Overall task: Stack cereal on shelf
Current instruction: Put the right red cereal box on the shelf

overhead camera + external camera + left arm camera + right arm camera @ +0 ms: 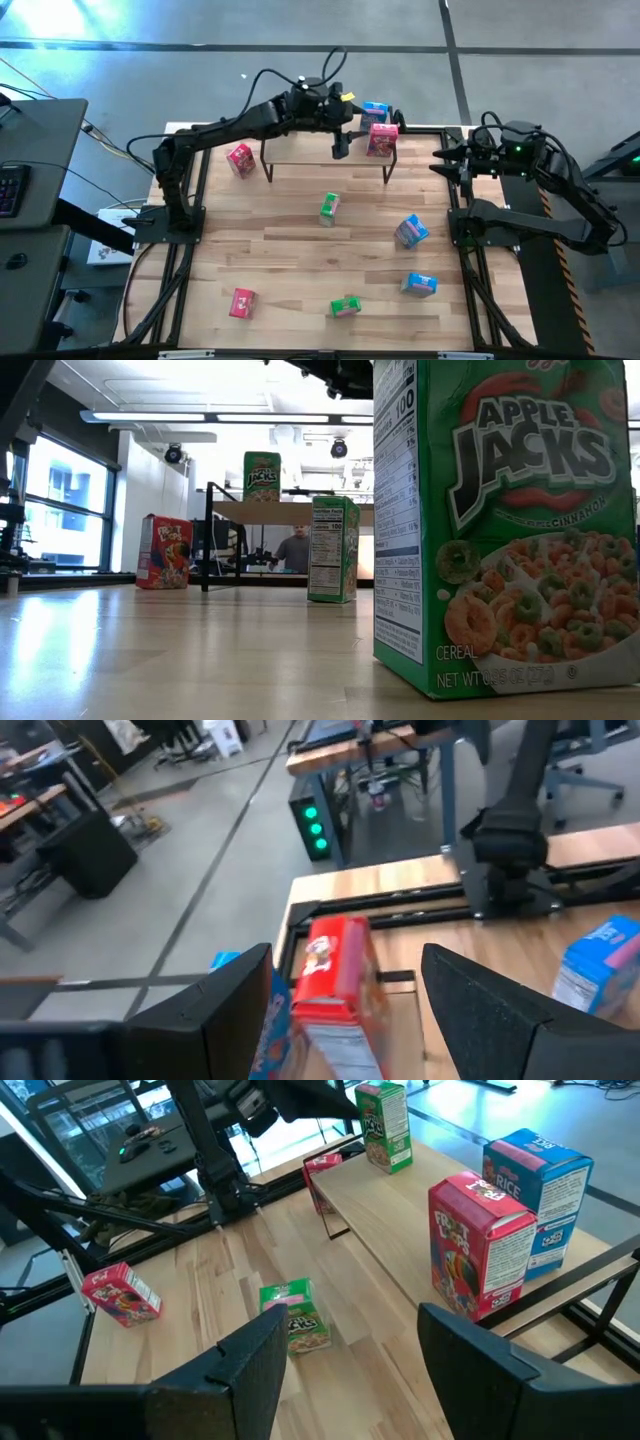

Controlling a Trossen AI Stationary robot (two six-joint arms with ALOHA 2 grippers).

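The shelf (305, 148) stands at the back of the table. On its top board (400, 1220) stand a red cereal box (480, 1245), a blue one (538, 1195) behind it and a green one (385, 1110) at the far end. My left gripper (340, 145) hovers over the shelf, open and holding nothing. In its wrist view the red box (335, 980) stands ahead of the left gripper (348, 965), apart from its fingers. My right gripper (440, 160) waits at the table's right edge, open and empty (355, 1325).
Loose boxes lie on the table: red (240, 158) left of the shelf, green (329, 208) mid-table, two blue (411, 230) (420, 285) at the right, green (346, 306) and red (243, 303) near the front. A person sits in the room behind.
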